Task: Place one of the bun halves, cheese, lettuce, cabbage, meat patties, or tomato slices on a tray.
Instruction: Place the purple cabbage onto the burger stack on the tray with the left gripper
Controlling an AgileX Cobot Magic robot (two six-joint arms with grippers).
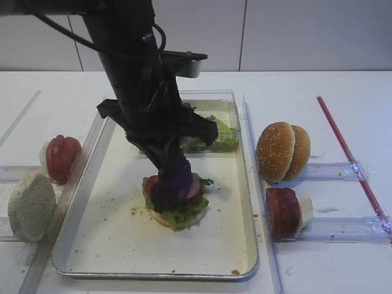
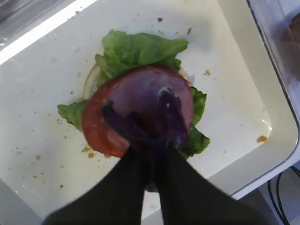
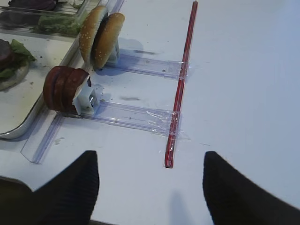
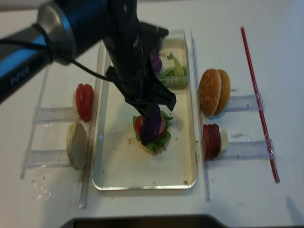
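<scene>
The metal tray [image 1: 153, 274] holds a stack: a pale bun half [image 2: 91, 79], green lettuce [image 2: 136, 49] and a red tomato slice [image 2: 96, 122]. A purple cabbage leaf [image 2: 150, 103] lies across the top of that stack. My left gripper [image 2: 152, 150] is shut on the leaf's upper edge. From above, the left arm reaches down over the tray's middle, with the cabbage [image 1: 174, 180] hanging from the gripper [image 1: 168, 174] onto the stack. My right gripper [image 3: 150, 157] is open over bare table right of the tray, holding nothing.
A clear box [image 1: 214, 138] of greens sits at the tray's far end. Right of the tray, racks hold sesame bun halves [image 1: 282, 151] and dark red slices [image 1: 283, 211]. On the left stand red slices [image 1: 61, 157] and a pale bun half [image 1: 30, 205]. A red stick [image 3: 180, 89] lies ahead of the right gripper.
</scene>
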